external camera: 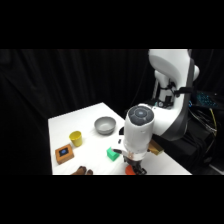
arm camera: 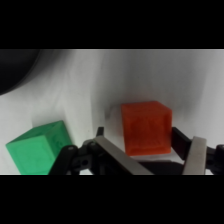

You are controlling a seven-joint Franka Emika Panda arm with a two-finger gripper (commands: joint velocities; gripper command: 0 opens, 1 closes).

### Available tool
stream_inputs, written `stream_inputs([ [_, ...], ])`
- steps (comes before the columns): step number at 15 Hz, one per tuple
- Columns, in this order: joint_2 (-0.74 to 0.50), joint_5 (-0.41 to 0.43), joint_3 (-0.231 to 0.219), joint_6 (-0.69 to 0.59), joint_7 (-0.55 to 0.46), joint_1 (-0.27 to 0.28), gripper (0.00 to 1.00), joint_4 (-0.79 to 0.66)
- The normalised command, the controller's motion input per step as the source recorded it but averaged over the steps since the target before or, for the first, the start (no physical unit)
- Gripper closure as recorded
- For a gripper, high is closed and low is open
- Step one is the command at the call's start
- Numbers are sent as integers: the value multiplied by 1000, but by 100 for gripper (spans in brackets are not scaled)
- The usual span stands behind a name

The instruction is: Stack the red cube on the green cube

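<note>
Gripper [arm camera: 147, 150] low over the white table [external camera: 90, 117], near its front edge in the side view, fingers spread wide. Red cube [arm camera: 146, 128] between the two fingers [arm camera: 194, 155], resting on the table; whether the pads touch its faces is hard to say, though a gap shows on the left side only in the wrist view. In the side view, only a scrap of the red cube [external camera: 129, 170] visible beneath the white wrist housing.

Green cube [arm camera: 39, 148] to one side of the claw, outside the fingers, near but apart from the red one, on the table, one corner turned toward the camera. From the side, green cube [external camera: 113, 154] just beside the claw, toward the table's middle.

Farther from the claw, across the table: a grey bowl [external camera: 105, 125], a yellow cup [external camera: 76, 138], a brown flat block with a blue mark [external camera: 64, 153], and a dark brown object [external camera: 82, 171] at the table's near edge, too cut off to identify. Black curtain behind everything.
</note>
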Motion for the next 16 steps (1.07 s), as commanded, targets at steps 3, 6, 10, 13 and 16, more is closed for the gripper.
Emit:
stream_inputs([
  [3,90,115,-48,83,-100,30,0,95],
  [6,79,119,-41,51,-114,30,0,95],
  [10,47,106,-49,18,-116,43,32,80],
  [13,-9,94,-56,27,-112,49,60,30],
  [16,-61,103,-43,8,-111,51,71,-22],
])
